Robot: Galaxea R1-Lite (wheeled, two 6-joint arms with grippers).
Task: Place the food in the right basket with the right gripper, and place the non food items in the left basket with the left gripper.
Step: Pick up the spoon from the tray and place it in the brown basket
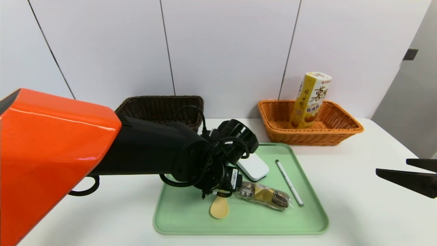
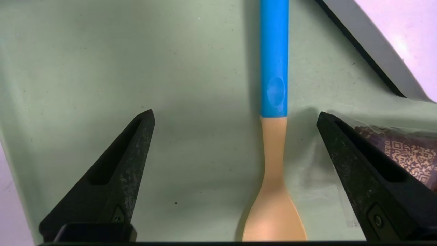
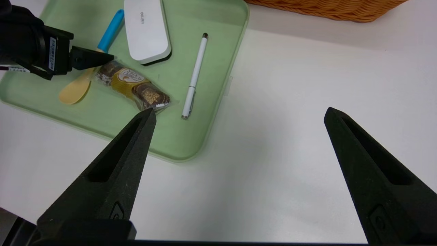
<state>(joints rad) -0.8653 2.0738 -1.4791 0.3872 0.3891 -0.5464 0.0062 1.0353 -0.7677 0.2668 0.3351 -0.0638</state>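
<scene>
Blue-handled spoon [image 2: 275,85] lies between the spread left claw [image 2: 235,114], near "UNITED"-like lettering.

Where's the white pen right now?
In the head view, the white pen lies on the right side of the green tray, just right of the white box and the packaged snack.

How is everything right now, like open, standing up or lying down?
Left gripper: open, fingers either side of the spoon
Right gripper: open, holding nothing
Spoon: lying on the tray
Pen: lying down
Cookie pack: lying down, wrapped
Snack box: upright, leaning a bit
</scene>
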